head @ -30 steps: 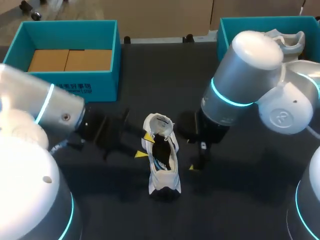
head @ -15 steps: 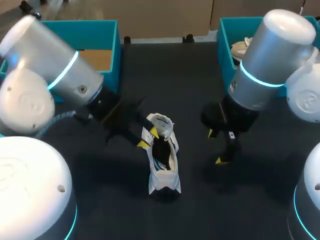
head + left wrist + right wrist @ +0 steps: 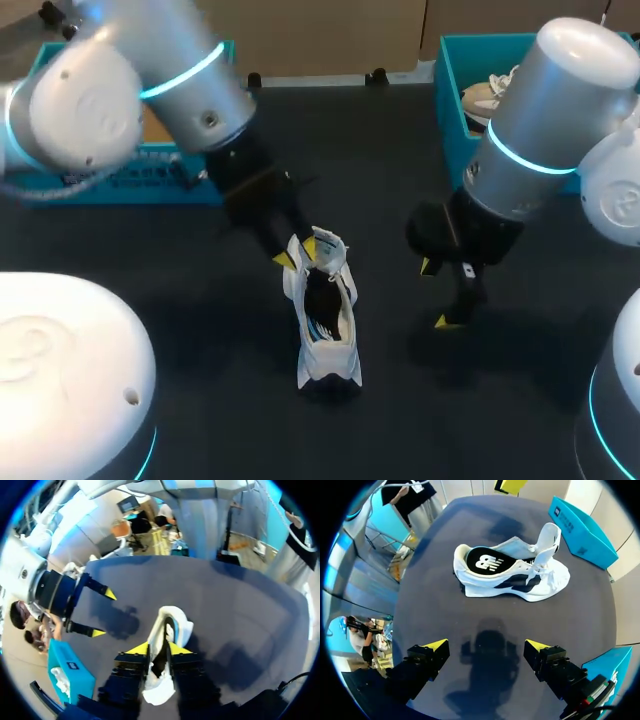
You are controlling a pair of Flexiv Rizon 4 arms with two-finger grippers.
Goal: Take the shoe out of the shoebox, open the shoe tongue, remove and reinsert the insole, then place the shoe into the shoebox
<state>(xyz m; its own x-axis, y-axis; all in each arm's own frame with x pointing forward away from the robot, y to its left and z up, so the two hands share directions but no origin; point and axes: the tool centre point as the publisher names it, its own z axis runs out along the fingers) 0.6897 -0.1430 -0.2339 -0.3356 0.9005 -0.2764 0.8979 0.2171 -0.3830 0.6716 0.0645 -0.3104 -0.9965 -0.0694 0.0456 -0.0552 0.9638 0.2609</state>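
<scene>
Head view: the white shoe (image 3: 326,320) sits on its sole in the middle of the dark table (image 3: 400,150), not in any box. Its toe points to 12 o'clock and its heel to 6 o'clock. The tongue (image 3: 547,537) stands up, and the dark insole (image 3: 484,561) lies flat inside. I think the tongue step is done and the insole step is the one in hand, but I can't be sure.

The left claw (image 3: 303,252) is at the 12 o'clock end of the shoe, right by the tongue. I cannot tell if it is pinching the shoe or only close to it. The right claw (image 3: 434,294) is at 3 o'clock from the shoe, well apart from it. It is spread wide and holds nothing.

One blue box (image 3: 120,180) is at 10 o'clock, partly behind the left arm (image 3: 150,80). The other blue box (image 3: 448,90) is at 2 o'clock.

The shoe looks light. Its top is soft and will squash, but its sole is firmer. The tongue is floppy, so hold it near its top edge. The insole looks thin and bendy. I would pinch its heel edge, at the 6 o'clock end, and lift slowly so it does not fold. To carry the shoe, grab the heel rim.
</scene>
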